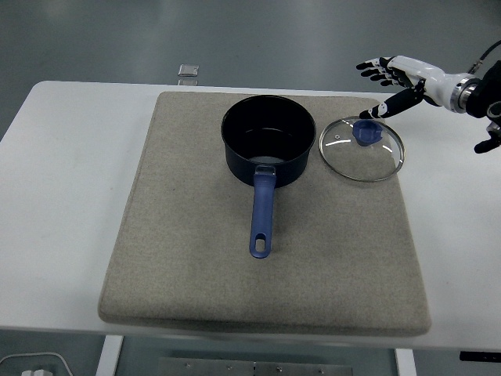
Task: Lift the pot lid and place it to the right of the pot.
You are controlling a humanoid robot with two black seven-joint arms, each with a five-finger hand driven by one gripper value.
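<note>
A dark blue pot with a blue handle pointing toward me stands open on the grey mat. The glass lid with its blue knob lies flat on the mat just right of the pot. My right hand hovers above and behind the lid, fingers spread, holding nothing and clear of the knob. The left arm does not appear.
The mat covers most of the white table. A small clear object lies at the table's far edge. The lid sits close to the mat's right edge.
</note>
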